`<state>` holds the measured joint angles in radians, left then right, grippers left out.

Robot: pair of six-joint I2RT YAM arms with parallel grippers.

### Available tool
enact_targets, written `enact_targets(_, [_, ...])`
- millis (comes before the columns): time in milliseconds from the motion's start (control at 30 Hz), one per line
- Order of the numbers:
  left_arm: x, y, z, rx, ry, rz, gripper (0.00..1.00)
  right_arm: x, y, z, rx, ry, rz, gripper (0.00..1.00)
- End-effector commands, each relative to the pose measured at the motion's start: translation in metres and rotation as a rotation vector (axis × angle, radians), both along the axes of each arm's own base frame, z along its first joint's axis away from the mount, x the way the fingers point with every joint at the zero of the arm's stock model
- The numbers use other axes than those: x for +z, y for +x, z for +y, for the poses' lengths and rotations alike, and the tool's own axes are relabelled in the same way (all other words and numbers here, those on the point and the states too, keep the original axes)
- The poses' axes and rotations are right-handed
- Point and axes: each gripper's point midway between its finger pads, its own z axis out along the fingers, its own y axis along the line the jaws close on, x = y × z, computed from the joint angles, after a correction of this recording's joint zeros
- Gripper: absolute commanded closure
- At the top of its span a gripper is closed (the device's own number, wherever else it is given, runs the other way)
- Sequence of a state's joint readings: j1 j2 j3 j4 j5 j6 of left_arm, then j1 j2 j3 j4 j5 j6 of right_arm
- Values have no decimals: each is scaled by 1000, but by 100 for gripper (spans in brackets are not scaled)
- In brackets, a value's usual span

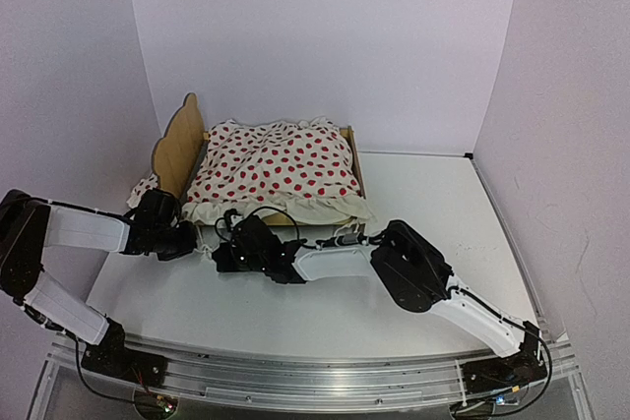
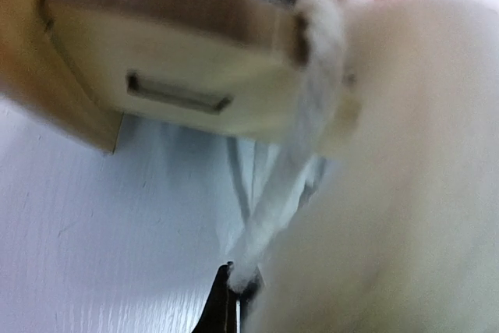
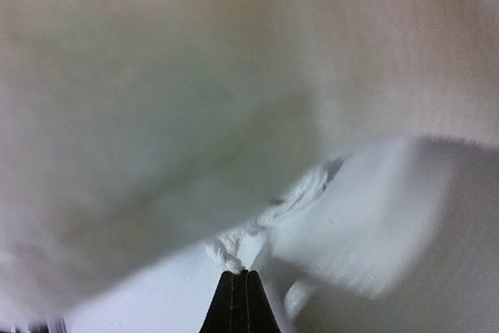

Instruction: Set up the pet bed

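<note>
Pet bed [image 2: 179, 52]: light plywood w/ wavy headboard [image 1: 180, 145], red-dotted blanket [image 1: 281, 169] atop

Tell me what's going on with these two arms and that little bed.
Two robot arms are dressing a small wooden pet bed. A white, red-dotted blanket is draped over the frame, with its ruffled edge hanging over the near side rail. Both grippers are down at that near edge. The left gripper is shut on a white cord by the headboard-end corner. The right gripper is shut on a white cord a little further along. The blanket looks bunched, not yet smoothed.
</note>
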<state>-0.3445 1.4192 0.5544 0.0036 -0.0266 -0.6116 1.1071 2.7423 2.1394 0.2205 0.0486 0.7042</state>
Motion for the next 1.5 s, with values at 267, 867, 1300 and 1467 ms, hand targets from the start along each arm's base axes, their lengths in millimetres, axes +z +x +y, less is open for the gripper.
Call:
enact_targets(267, [14, -19, 9, -21, 33, 88, 100, 30, 21, 14, -31, 44, -51, 100])
enact_targets(867, [50, 11, -7, -151, 51, -96, 100, 5, -12, 29, 130, 15, -2, 100])
enact_targets(1300, [38, 4, -33, -309, -18, -77, 100, 8, -13, 28, 142, 15, -4, 100])
enact_targets(1467, [37, 11, -31, -315, 17, -71, 96, 6, -16, 29, 162, 34, -18, 100])
